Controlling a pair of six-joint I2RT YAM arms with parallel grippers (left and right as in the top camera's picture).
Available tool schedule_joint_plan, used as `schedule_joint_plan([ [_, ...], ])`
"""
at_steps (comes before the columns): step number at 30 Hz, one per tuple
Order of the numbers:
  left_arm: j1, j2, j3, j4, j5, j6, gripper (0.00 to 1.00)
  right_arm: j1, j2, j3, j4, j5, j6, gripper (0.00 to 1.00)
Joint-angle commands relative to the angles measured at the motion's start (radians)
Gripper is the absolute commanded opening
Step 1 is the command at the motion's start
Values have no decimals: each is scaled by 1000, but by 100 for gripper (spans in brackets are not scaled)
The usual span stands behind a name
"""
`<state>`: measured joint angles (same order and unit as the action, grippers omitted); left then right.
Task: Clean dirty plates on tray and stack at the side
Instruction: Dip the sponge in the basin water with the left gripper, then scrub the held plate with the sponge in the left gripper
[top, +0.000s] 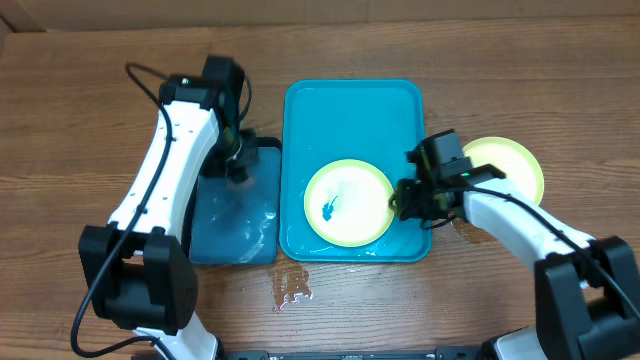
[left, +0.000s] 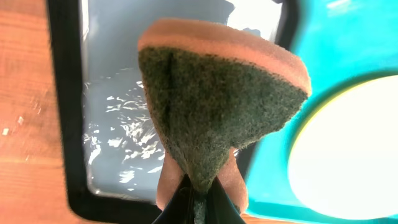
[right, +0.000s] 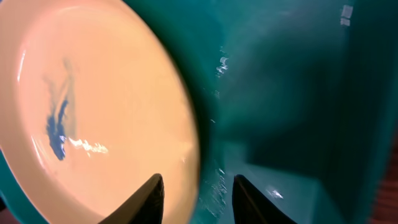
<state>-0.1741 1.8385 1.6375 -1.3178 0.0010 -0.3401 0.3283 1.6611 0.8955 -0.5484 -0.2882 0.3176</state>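
Note:
A yellow-green plate (top: 348, 203) with a blue smear lies in the teal tray (top: 350, 105), at its near part. It also shows in the right wrist view (right: 93, 106), smear at left. Another plate (top: 512, 165) lies on the table right of the tray; I cannot tell if it is a single plate. My right gripper (top: 405, 200) is open, its fingers (right: 196, 196) straddling the dirty plate's right rim. My left gripper (top: 238, 160) is shut on an orange-and-green sponge (left: 217, 99), held over the black-rimmed blue-grey tray (top: 235, 225).
The blue-grey tray (left: 112, 112) holds shiny water and sits left of the teal tray (left: 348, 56). A small puddle (top: 292, 287) lies on the wooden table in front of the trays.

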Motion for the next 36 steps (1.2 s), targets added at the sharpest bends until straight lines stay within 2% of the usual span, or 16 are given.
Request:
schedule_joint_plan([
  [1, -69, -16, 72, -4, 49, -8, 4, 45, 42, -4, 37, 32, 55, 34],
  [5, -141, -11, 66, 26, 51, -73, 4, 51, 61, -4, 37, 89, 91, 15],
  [9, -221, -7, 17, 105, 52, -161, 4, 42, 61, -4, 31, 105, 106, 4],
  [18, -375, 3, -205, 370, 166, -331, 4, 43, 61, -4, 14, 137, 146, 4],
  [22, -414, 46, -265, 470, 243, -341, 4, 43, 61, -4, 12, 138, 151, 4],
  [26, -428, 124, -267, 494, 261, -341, 4, 43, 62, -4, 12, 138, 151, 4],
  [31, -408, 217, -261, 486, 198, -321, 4, 43, 61, -4, 8, 138, 151, 4],
  [36, -365, 228, -208, 359, -13, -322, 4, 43, 61, -4, 1, 138, 151, 4],
])
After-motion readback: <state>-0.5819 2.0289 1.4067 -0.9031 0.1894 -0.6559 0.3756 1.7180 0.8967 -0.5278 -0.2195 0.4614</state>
